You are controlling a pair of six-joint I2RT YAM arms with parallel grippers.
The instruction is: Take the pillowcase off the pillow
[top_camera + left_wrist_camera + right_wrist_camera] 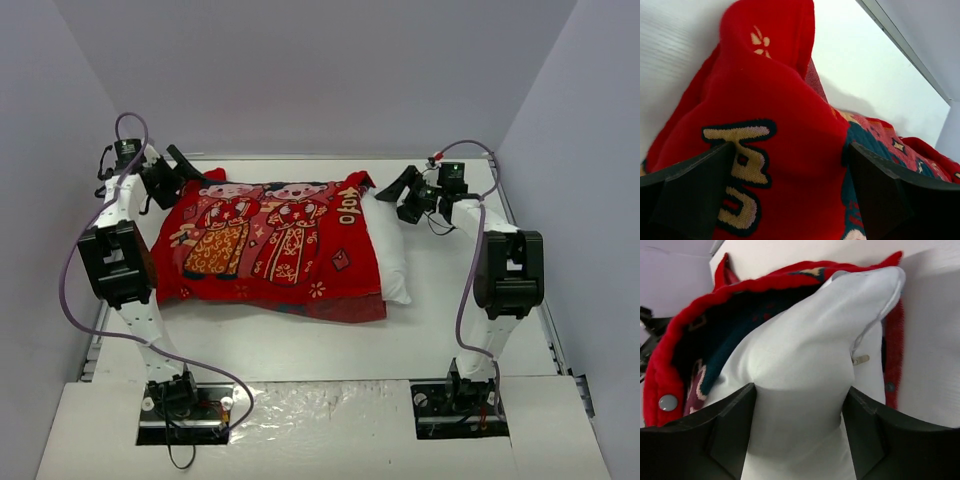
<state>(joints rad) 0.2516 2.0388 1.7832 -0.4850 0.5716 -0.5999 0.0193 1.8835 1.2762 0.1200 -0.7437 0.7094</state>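
Note:
The red pillowcase [270, 240] with two cartoon figures lies flat mid-table. A strip of the white pillow [393, 255] sticks out of its right, open end. At the far left corner my left gripper [190, 168] stands open. In the left wrist view that corner of the pillowcase [785, 100] rises between the spread jaws of my left gripper [790, 165]. My right gripper [398, 195] is at the pillow's far right corner. In its wrist view both fingers of my right gripper [799, 400] press into the pillow [815, 330], with the pillowcase's open red rim [685, 340] behind.
The white table [300, 340] is boxed in by grey walls at the left, back and right. A metal snap [668, 402] sits on the case's rim and a small zipper pull [860, 359] on the pillow's seam. Purple cables loop off both arms.

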